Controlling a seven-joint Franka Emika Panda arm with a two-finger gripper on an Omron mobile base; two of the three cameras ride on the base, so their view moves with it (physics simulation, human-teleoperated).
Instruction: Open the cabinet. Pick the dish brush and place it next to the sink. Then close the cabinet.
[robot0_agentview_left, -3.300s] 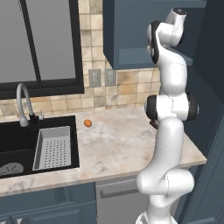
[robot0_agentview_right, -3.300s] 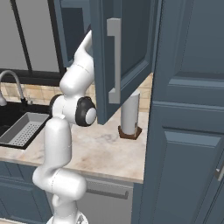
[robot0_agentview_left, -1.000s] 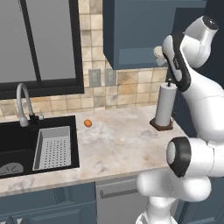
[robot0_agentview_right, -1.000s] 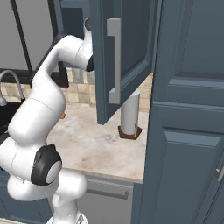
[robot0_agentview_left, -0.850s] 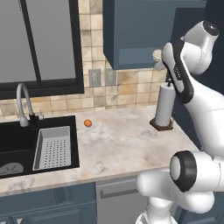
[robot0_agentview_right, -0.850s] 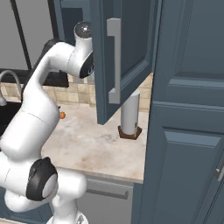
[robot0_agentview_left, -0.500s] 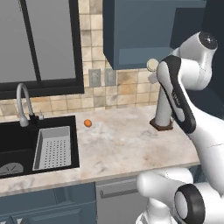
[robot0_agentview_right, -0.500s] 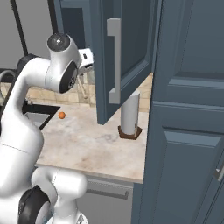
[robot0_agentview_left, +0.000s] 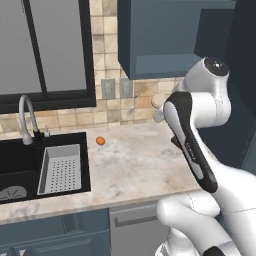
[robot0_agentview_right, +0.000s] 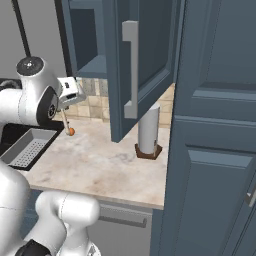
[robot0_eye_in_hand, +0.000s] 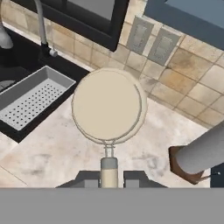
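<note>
The dish brush (robot0_eye_in_hand: 107, 107) has its round cream head ahead of my gripper (robot0_eye_in_hand: 109, 177), which is shut on the brush's thin tan handle. In the left base view the brush head (robot0_agentview_left: 158, 101) shows beside my forearm, above the counter and below the cabinet (robot0_agentview_left: 165, 40). The cabinet door (robot0_agentview_right: 150, 55) stands open, its silver bar handle (robot0_agentview_right: 131, 70) facing the camera. The black sink (robot0_agentview_left: 17, 157) lies at the left with its faucet (robot0_agentview_left: 25, 117) and grey strainer tray (robot0_agentview_left: 60, 167). My white hand (robot0_agentview_right: 70, 94) hovers between the open cabinet and the sink.
A small orange ball (robot0_agentview_left: 100, 141) lies on the marble counter (robot0_agentview_left: 135, 165) near the sink. A paper towel roll on a brown base (robot0_agentview_right: 148, 132) stands under the open door. Two wall outlets (robot0_eye_in_hand: 153, 41) sit on the tiled backsplash. Tall blue-grey cupboards (robot0_agentview_right: 215, 150) close off the right.
The arm has swung down and left out of the cabinet with the brush in its grip, now over the counter. The cabinet door stays open.
</note>
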